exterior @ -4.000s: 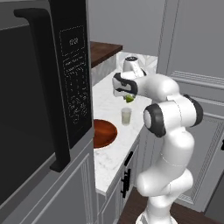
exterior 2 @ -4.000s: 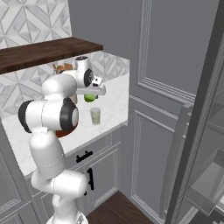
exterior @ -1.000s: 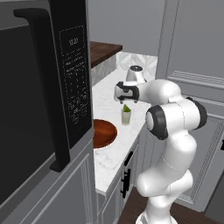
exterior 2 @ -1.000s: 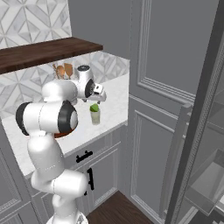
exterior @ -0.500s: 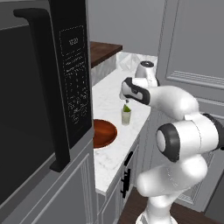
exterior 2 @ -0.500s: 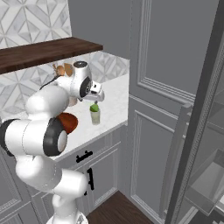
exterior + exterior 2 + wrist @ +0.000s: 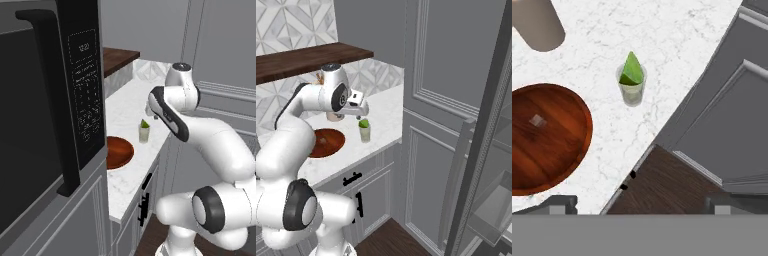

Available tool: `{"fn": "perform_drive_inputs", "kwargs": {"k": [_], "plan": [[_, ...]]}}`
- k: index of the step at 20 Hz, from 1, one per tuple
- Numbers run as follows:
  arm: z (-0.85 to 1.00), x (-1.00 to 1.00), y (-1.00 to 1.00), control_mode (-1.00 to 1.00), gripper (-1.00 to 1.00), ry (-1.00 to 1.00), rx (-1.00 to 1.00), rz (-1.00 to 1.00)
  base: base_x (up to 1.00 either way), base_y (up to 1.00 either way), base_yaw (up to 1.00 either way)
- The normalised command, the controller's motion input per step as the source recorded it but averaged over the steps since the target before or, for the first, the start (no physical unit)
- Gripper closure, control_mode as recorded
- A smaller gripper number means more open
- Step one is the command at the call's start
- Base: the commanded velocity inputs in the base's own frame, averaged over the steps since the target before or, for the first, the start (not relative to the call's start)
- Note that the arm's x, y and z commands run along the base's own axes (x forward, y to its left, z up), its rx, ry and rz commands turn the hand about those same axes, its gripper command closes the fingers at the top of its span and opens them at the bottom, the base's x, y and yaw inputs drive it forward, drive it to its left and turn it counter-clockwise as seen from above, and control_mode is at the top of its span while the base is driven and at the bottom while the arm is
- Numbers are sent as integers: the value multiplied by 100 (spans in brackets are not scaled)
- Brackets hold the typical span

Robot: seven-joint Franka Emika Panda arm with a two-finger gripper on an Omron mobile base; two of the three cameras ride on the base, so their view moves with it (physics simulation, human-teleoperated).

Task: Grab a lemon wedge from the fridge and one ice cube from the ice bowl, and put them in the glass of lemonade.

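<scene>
mostly hidden gripper [image 7: 358,111], apparently wide open and empty, above the glass of lemonade [image 7: 632,89]

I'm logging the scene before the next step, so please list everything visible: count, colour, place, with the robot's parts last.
glass of lemonade: one, clear with pale yellow-green liquid, on the counter near its front edge.
lemon wedge: one, green, sticking up out of the glass.
ice bowl: one, reddish-brown wood, on the counter beside the glass.
ice cube: one, pale, inside the bowl.
crock: one, beige, on the counter behind the bowl.
counter: one, white marble.
shelf: one, dark wood, above the counter.
microwave: one, black, left of the bowl.
fridge: one, dark grey, far right, door open.
tool: one, open, above the counter, empty.
</scene>
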Motion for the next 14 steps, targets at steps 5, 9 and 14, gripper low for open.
{"fn": "perform_drive_inputs", "kwargs": {"k": [5,9,14], "plan": [[3,-93,0,-100,-100,-2,0,1,0,0,0],[40,-51,-1,-100,-100,-1,1,0,0,0,0],[37,-60,-7,-100,-100,-13,2,0,0,0,0]]}}
